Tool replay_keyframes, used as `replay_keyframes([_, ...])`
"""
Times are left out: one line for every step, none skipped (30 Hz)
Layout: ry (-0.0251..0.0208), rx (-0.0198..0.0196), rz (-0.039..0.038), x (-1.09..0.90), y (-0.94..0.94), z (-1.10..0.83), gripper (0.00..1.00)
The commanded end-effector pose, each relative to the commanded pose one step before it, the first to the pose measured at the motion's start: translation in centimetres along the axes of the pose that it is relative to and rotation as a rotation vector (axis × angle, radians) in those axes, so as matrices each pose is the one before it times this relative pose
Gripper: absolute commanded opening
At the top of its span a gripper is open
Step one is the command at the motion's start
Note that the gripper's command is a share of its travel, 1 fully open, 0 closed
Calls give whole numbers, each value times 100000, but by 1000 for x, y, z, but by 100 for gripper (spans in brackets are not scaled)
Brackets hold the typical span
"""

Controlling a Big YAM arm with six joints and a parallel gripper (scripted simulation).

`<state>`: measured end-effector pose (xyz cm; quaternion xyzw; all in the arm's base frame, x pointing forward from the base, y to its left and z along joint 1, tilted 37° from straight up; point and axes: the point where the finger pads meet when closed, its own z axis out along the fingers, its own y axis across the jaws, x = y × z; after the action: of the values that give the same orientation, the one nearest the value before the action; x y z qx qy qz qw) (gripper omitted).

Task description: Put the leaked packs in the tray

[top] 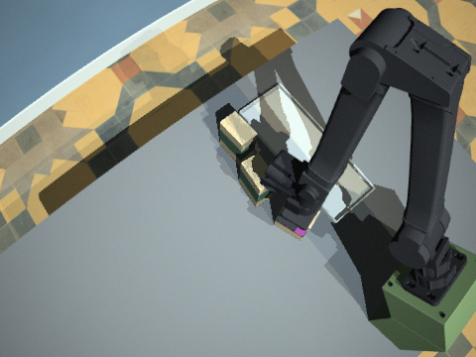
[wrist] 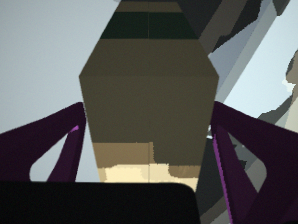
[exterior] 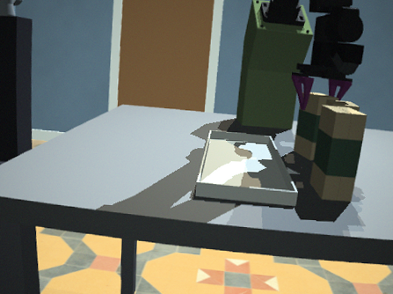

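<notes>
Tan-and-green coffee pack (top: pixel 289 231) (exterior: pixel 307 128) (wrist: pixel 148 90), upright, probably light, yielding if leaked, best gripped squarely across its big flat sides; end effector (top: pixel 297 221) (exterior: pixel 320 101) (wrist: pixel 147 110) spread around it, pinching nothing.

Looking steeply down from above; facing the base across the surface, farther back; peering close between fingers; tray (top: pixel 369 187) (exterior: pixel 247 195) (wrist: pixel 240 75) shared.

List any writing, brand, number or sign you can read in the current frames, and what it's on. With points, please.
None readable.
Coffee packs (top: pixel 238 130) (exterior: pixel 339 150) (wrist: pixel 148 100): plain tan and dark green bands, no lettering visible.
Tray (top: pixel 355 204) (exterior: pixel 247 195): no marking visible.
Arm (top: pixel 342 134) (exterior: pixel 339 27): no legible text; any small print there would be too dark to tell.
</notes>
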<state>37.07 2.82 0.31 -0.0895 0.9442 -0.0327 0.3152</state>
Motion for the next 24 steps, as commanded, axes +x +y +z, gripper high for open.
replay_keyframes([-1022, 834, 193, -345, -636, -12, 78])
replay_keyframes([0, 0, 0, 0, 0, 0, 78])
replay_keyframes([0, 0, 0, 0, 0, 0, 78])
replay_keyframes([0, 0, 0, 0, 0, 0, 78])
replay_keyframes([0, 0, 0, 0, 0, 0, 78])
replay_keyframes([0, 0, 0, 0, 0, 0, 78])
replay_keyframes([0, 0, 0, 0, 0, 0, 78])
replay_keyframes([0, 0, 0, 0, 0, 0, 78])
replay_keyframes([0, 0, 0, 0, 0, 0, 78])
replay_keyframes([0, 0, 0, 0, 0, 0, 78])
replay_keyframes([0, 0, 0, 0, 0, 0, 78])
replay_keyframes([0, 0, 0, 0, 0, 0, 78])
replay_keyframes([0, 0, 0, 0, 0, 0, 78])
replay_keyframes([0, 0, 0, 0, 0, 0, 78])
replay_keyframes([0, 0, 0, 0, 0, 0, 78])
replay_keyframes([0, 0, 0, 0, 0, 0, 78])
replay_keyframes([0, 0, 0, 0, 0, 0, 78])
replay_keyframes([0, 0, 0, 0, 0, 0, 24])
replay_keyframes([0, 0, 61, 0, 0, 0, 24])
replay_keyframes([0, 0, 0, 0, 0, 0, 24])
replay_keyframes([-5, -42, 29, -1, 7, 0, 24])
replay_keyframes([14, 120, 37, 2, -21, 0, 24])
replay_keyframes([1, 13, 0, 0, -2, 0, 24])
replay_keyframes([0, 0, 0, 0, 0, 0, 24])
